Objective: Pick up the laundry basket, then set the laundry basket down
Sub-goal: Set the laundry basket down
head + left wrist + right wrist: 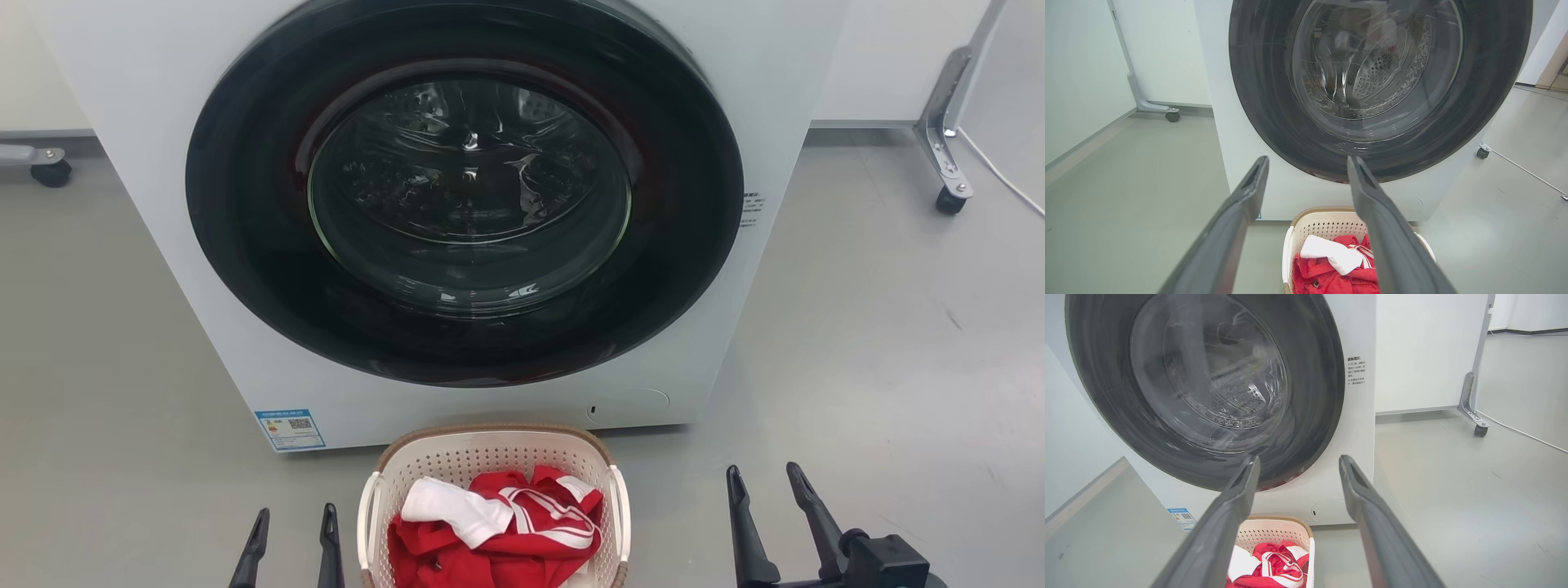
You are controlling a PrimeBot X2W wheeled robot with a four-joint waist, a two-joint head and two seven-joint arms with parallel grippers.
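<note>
The laundry basket (pixel 490 459) sits on the grey floor (pixel 865 327) just in front of the washing machine (pixel 122 122), whose round door is shut. Red and white clothes (pixel 457 555) lie heaped inside it. The left end effector (pixel 295 511) and right end effector (pixel 763 469) flank the basket without touching it. Both have their fingers spread apart and hold nothing.

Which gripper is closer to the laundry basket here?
Left. The left gripper is close beside the laundry basket, by its left handle; the right gripper stands farther off on the other side.
</note>
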